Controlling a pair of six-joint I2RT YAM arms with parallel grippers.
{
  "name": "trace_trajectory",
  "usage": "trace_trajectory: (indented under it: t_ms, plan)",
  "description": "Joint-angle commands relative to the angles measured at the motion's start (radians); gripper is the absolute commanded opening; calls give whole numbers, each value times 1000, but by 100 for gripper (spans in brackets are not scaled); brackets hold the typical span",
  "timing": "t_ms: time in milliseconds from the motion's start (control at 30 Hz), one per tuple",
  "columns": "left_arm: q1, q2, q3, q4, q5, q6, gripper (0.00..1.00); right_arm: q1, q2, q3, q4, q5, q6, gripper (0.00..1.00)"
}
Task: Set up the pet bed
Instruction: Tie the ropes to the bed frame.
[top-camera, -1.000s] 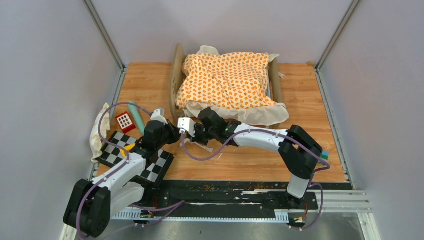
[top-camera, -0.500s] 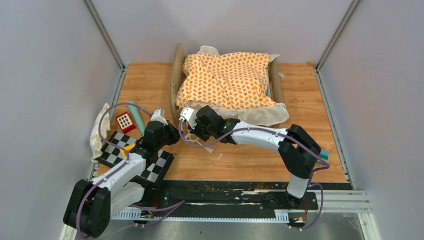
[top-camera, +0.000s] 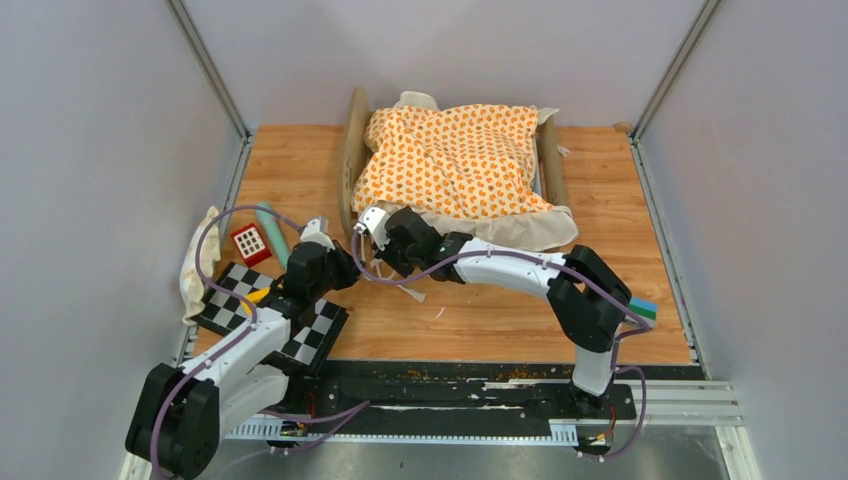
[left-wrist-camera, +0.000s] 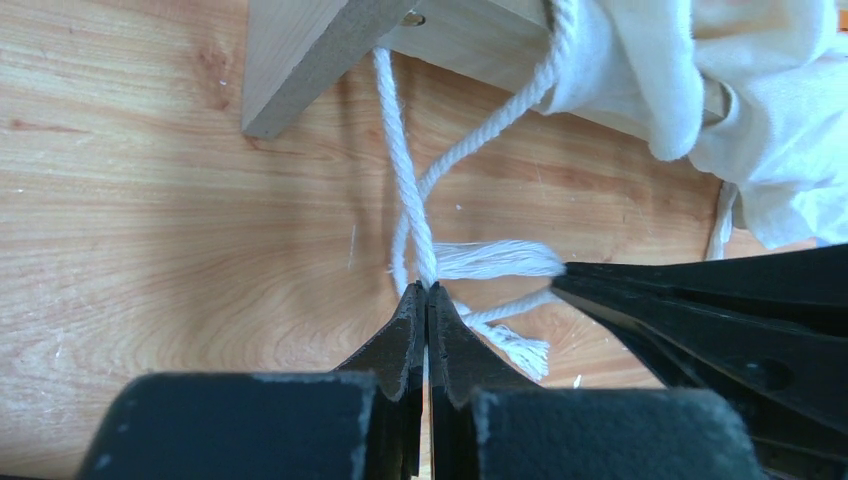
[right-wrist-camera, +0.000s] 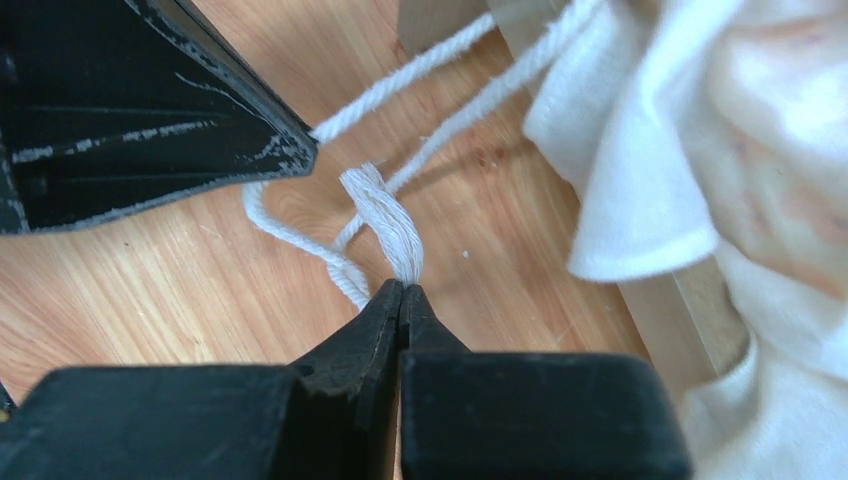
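The pet bed (top-camera: 352, 165) stands at the back of the table, its wooden end boards showing on either side. The orange-patterned cushion (top-camera: 450, 160) lies over it, and its cream edge (top-camera: 520, 228) hangs over the front. At the bed's near left leg (left-wrist-camera: 300, 60), both grippers hold the cushion's white tie cords. My left gripper (left-wrist-camera: 427, 290) is shut on one cord (left-wrist-camera: 405, 170) that runs up to the leg. My right gripper (right-wrist-camera: 402, 288) is shut on the frayed end of the other cord (right-wrist-camera: 385, 215). The cords cross between the two grippers, which nearly touch (top-camera: 356, 262).
A red-and-white block (top-camera: 249, 242) and a teal cylinder (top-camera: 271, 228) lie left of the bed. A checkerboard (top-camera: 270, 312) lies under the left arm. A cream cloth (top-camera: 193, 265) lies at the left edge. A white cloth (top-camera: 415, 100) sticks out behind the bed.
My right gripper has moved back toward the bed's near left leg, carrying the cord end. The left gripper has stayed almost in place.
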Motion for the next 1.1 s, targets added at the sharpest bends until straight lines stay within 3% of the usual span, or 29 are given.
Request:
trace_trajectory:
  t_ms: [0,300,633,933,1067]
  plan:
    - [0,-38,5,8,25,23,0,7,55,88,-20,-94,10,0]
    - [0,-34,15,9,59,32,0,8,118,129,31,-216,17,0]
    - [0,-73,24,-26,55,26,0,11,154,128,96,-196,118,0]
    - [0,-107,40,-80,45,28,18,11,159,101,195,-234,162,0]
    - [0,-131,45,-107,34,30,31,11,163,96,205,-241,162,0]
